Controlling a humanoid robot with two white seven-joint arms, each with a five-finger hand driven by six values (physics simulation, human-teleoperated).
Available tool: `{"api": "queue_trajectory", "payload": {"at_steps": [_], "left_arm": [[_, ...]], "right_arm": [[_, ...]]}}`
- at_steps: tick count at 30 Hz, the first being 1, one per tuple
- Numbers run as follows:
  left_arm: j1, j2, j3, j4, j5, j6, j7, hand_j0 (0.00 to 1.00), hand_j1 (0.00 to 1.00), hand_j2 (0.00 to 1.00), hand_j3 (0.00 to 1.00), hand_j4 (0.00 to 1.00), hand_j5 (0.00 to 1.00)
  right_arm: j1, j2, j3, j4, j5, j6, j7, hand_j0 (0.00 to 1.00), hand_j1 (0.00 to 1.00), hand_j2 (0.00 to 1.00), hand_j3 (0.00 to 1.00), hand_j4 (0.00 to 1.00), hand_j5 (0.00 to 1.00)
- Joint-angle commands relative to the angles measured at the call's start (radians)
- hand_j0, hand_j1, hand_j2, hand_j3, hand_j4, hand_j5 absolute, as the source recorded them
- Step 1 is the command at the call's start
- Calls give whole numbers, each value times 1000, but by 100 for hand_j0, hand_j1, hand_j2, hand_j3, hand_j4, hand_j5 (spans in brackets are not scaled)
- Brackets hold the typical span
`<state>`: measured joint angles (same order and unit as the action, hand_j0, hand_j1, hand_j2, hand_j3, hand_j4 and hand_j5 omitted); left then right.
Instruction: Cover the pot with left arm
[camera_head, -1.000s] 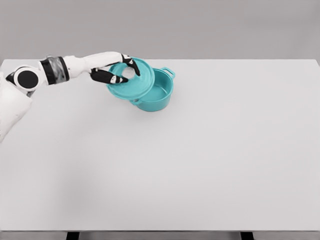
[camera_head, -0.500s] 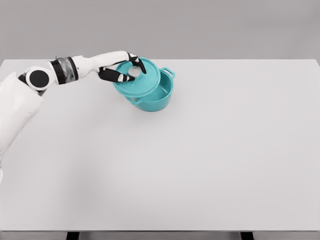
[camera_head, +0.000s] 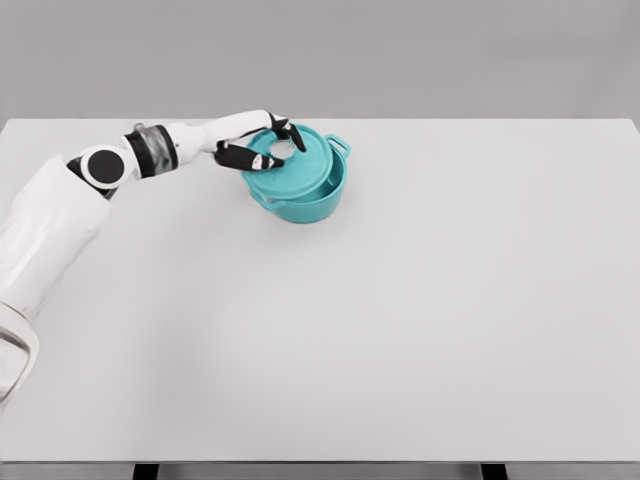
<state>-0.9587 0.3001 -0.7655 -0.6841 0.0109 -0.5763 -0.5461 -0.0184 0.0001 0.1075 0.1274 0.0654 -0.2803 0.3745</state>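
Head view: a humanoid robot's left hand (camera_head: 262, 146) holds a teal lid (camera_head: 290, 160) over a matching pot (camera_head: 310, 190) standing toward the far left of a white table (camera_head: 420, 300). The dark fingers (camera_head: 240, 155) are curled around the pale knob at the lid's centre, gripping it from the left, and nothing else is in their grasp. The lid is tilted, its left edge overhanging the pot's left rim while a crescent of the pot's inside shows open on the right, so the vessel is only partly covered and the lid is not yet seated. By the look of it, the placing step is under way: the next move calls for carrying the lid a little to the right until it sits centred over the rim, levelling it, lowering it until it rests all round, and only then loosening the fingers from the knob. A release too soon could leave the lid askew or sliding off the near edge. Counted in the scene: one pot with a small loop handle at its far right, one lid, one table, one arm at work. No right arm appears.
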Motion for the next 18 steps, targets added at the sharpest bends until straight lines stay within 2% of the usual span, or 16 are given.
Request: {"api": "queue_trajectory", "payload": {"at_steps": [1,18], "left_arm": [[-3,-19,2,18,6,3,0,57,57,57,57,57,57],[-15,-55,-8,58,3,3,2,57,57,57,57,57,57]], "right_arm": [[0,0,0,0,1,0,1,100,100,100,100,100,100],[0,0,0,0,1,0,1,100,100,100,100,100,100]]}}
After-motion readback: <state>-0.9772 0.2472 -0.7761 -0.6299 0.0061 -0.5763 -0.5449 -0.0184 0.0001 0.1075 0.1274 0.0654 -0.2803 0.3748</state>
